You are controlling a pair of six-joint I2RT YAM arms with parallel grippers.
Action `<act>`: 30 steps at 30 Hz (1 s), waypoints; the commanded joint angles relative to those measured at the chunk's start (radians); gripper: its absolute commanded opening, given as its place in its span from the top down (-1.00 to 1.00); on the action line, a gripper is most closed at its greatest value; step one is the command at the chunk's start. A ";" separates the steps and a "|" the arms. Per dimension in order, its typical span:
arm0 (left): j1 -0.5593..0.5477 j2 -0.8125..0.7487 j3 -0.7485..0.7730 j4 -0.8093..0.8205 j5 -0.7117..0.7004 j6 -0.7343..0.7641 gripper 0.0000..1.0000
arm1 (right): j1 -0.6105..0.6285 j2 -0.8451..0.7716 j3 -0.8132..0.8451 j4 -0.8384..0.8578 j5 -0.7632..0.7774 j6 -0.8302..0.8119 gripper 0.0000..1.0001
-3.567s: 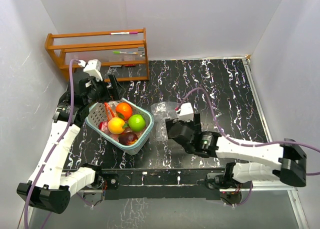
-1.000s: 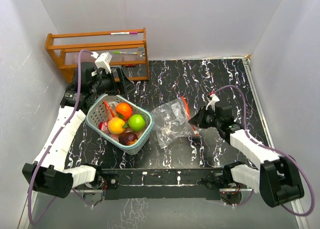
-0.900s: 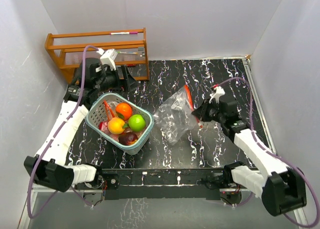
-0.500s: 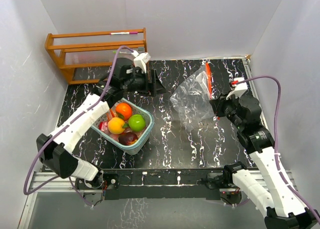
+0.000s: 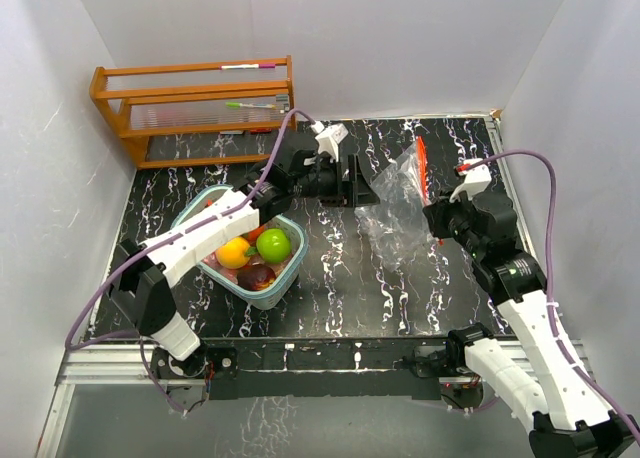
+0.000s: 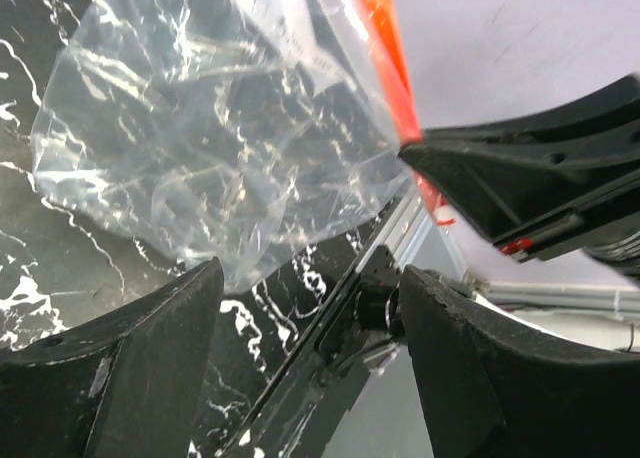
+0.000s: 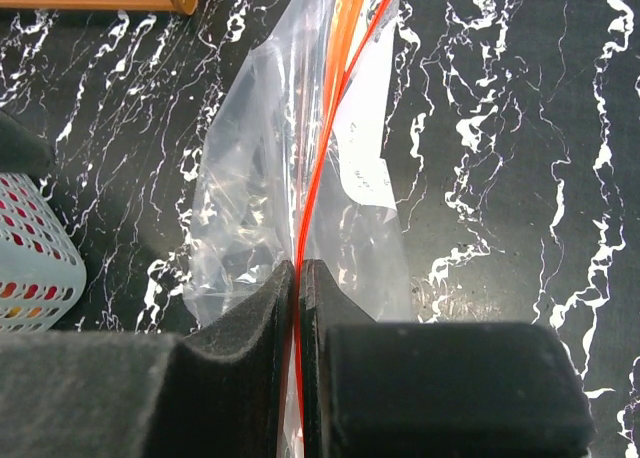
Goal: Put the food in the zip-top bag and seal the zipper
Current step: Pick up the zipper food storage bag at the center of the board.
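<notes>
The clear zip-top bag (image 5: 392,193) hangs above the table at centre right, its orange zipper (image 5: 421,161) running upward. My right gripper (image 5: 436,221) is shut on the zipper edge (image 7: 310,188), and the bag (image 7: 255,208) drapes beyond the jaws. My left gripper (image 5: 352,182) is open just left of the bag, with nothing between its fingers (image 6: 130,368). In the left wrist view, the bag (image 6: 190,128) fills the space ahead. The food sits in the pale-blue basket (image 5: 285,278): a green fruit (image 5: 273,243), a yellow-orange one (image 5: 233,251) and a dark purple one (image 5: 256,275) show. My left arm hides others.
A wooden rack (image 5: 195,108) with pens stands at the back left corner. The basket's edge (image 7: 30,258) shows left of the bag in the right wrist view. White walls close three sides. A metal rail (image 5: 510,193) runs along the table's right edge.
My left arm has swung right, over the basket, until its gripper is next to the bag. The right gripper has lifted the bag up and to the right and now holds it almost still.
</notes>
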 commanded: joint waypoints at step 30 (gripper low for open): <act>-0.080 0.392 0.411 0.035 -0.053 -0.132 -0.31 | 0.033 0.099 0.042 0.093 -0.036 -0.033 0.84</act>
